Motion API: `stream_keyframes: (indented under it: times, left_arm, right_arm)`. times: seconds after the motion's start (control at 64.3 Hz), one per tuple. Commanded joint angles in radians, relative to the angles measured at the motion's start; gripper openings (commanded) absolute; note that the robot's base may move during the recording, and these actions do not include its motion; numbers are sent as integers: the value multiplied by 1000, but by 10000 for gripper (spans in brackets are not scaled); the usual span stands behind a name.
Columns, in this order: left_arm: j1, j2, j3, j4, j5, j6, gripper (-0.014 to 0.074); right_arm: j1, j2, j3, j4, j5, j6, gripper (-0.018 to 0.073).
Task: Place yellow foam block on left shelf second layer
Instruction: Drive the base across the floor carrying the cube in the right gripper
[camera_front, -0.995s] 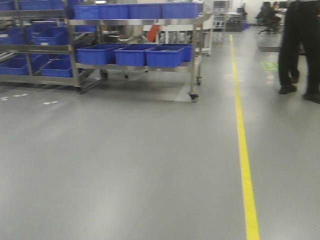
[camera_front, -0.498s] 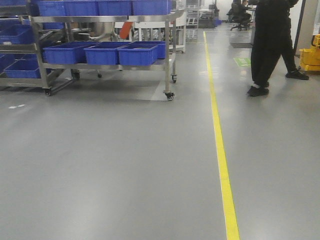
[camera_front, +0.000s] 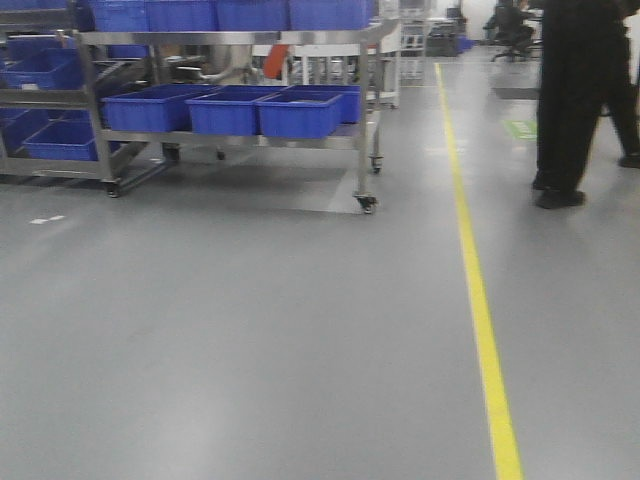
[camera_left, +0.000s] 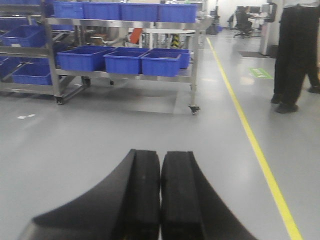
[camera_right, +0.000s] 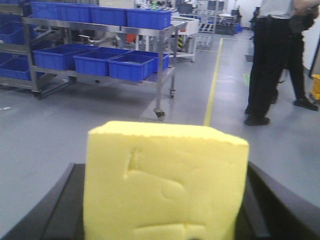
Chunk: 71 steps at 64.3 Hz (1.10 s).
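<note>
Leftmost, shows a wheeled steel rack (camera_front: 220, 38) loaded with blue bins (camera_front: 298, 115) on two levels. Shows grey floor (camera_front: 250, 330) to its right, crossed by a yellow line (camera_front: 482, 320) running away from the camera. Shows a person in black (camera_front: 572, 100) standing far right, past the line. Through the left wrist camera, shows the left gripper (camera_left: 161, 162) with black fingers (camera_left: 142, 195) pressed together, nothing between. Through the right wrist camera, shows the right gripper (camera_right: 165, 222) clamped on the yellow foam block (camera_right: 165, 170), dented on its near face, well apart from the rack.
</note>
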Motion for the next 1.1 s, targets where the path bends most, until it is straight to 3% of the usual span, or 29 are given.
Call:
stream_keyframes:
  times: [0.0,1.089]
  left_arm:
    - [-1,4,26,-7,-87,-4,136]
    - [-1,4,26,-7,-87,-4,136]
  right_arm:
    - [-4,16,-26,-24,-90,-5,358]
    - [-4,16,-26,-24,-87,-5,358]
